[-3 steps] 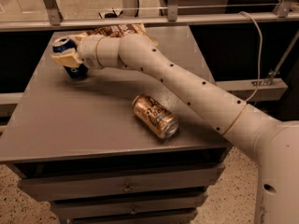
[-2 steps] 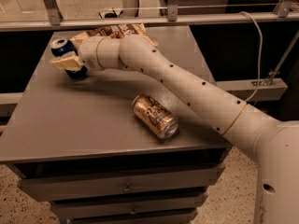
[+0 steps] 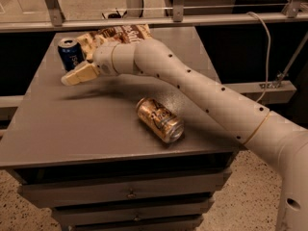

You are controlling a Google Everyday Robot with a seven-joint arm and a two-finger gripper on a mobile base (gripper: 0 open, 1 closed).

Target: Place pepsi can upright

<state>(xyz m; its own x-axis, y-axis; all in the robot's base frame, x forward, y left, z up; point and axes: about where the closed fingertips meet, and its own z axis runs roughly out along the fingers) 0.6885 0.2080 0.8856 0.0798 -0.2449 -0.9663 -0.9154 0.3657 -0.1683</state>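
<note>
Seeing the gripper [image 3: 77,74] hovering over the tabletop's far-left area, spread wide open tbh. Spotting the pepsi can [image 3: 70,53] standing upright just behind it, by the far-left corner. Also spotting a gold can [image 3: 160,119] lying sideways toward the near edge.

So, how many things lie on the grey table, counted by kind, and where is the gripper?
Cans: 2, the pepsi can standing upright and the gold-brown can lying on its side.
Bags: 1, the snack bag.
Total: 3.
The gripper hangs over the table, beside the pepsi can and apart from it.
</note>
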